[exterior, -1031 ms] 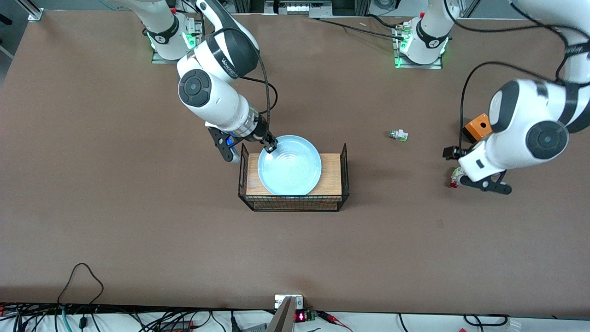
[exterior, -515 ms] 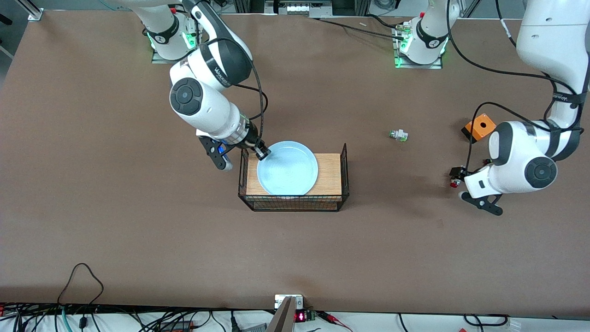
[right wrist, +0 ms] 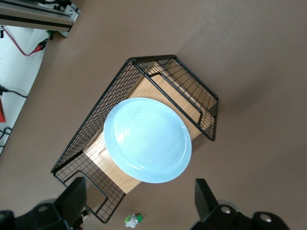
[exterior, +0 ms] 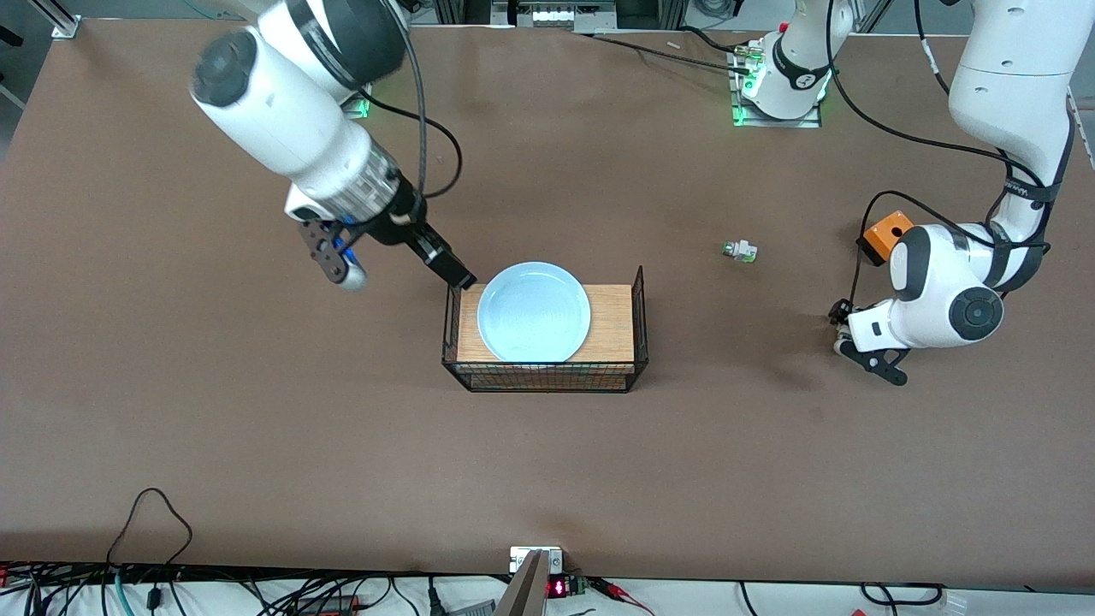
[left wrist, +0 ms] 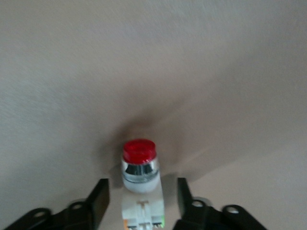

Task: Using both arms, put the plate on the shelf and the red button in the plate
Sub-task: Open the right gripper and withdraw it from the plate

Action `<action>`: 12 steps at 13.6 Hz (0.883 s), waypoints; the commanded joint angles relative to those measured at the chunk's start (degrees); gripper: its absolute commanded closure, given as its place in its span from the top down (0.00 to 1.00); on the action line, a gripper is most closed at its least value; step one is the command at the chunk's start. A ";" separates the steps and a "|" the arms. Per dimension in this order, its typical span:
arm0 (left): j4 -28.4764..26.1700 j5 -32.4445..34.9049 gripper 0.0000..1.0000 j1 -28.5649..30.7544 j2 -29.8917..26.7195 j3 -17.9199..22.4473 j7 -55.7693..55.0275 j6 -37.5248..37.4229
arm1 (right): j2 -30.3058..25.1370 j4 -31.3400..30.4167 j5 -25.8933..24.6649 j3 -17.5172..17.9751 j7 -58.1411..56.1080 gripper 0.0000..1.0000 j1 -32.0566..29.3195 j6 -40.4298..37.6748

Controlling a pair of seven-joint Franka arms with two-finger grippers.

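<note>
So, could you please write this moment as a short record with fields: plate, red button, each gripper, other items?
plate: plate lies flat on the wooden tray inside the wire rack
red button: red button between the left gripper's fingers
left gripper: left gripper open around the button, low at the table
right gripper: right gripper open, empty, above the rack's edge
other items: green-tipped part; orange box

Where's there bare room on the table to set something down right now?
The widest bare stretch lies nearer the front camera than the wire tray. Bare table also runs between the tray and the green-tipped part. The tray is taken by the plate. It is crowded toward the left arm's end: orange box, left gripper, red button.
</note>
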 commanded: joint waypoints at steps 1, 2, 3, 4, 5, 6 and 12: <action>-0.34 0.58 0.11 1.25 -0.94 -0.59 1.45 -2.57 | -1.40 -1.39 -3.56 -0.15 -16.35 1.00 -4.38 -5.97; 0.27 0.58 0.08 1.25 -1.03 -0.77 1.27 -3.97 | -1.40 -1.39 -6.97 -0.15 -22.78 1.00 -7.02 -8.53; 0.89 0.49 0.08 1.07 -1.64 -1.03 0.92 -5.21 | -1.40 -1.48 -9.27 -0.15 -28.15 1.00 -9.22 -10.21; 2.28 0.32 0.08 0.55 -2.60 -1.38 1.00 -7.04 | -1.40 -1.48 -10.51 -0.15 -32.99 1.00 -11.94 -12.40; 4.65 0.23 0.08 0.54 -3.48 -3.13 0.74 -10.80 | -1.40 -1.48 -11.56 -0.15 -37.65 1.00 -14.49 -13.73; 8.15 -0.21 0.08 0.54 -4.53 -5.93 0.31 -16.67 | -1.31 -1.48 -12.27 -0.15 -43.52 1.00 -17.65 -15.05; 28.47 -8.35 0.08 0.55 -5.25 -22.19 -24.23 -40.71 | -3.41 -0.69 -17.28 -0.24 -65.88 1.00 -28.74 -20.49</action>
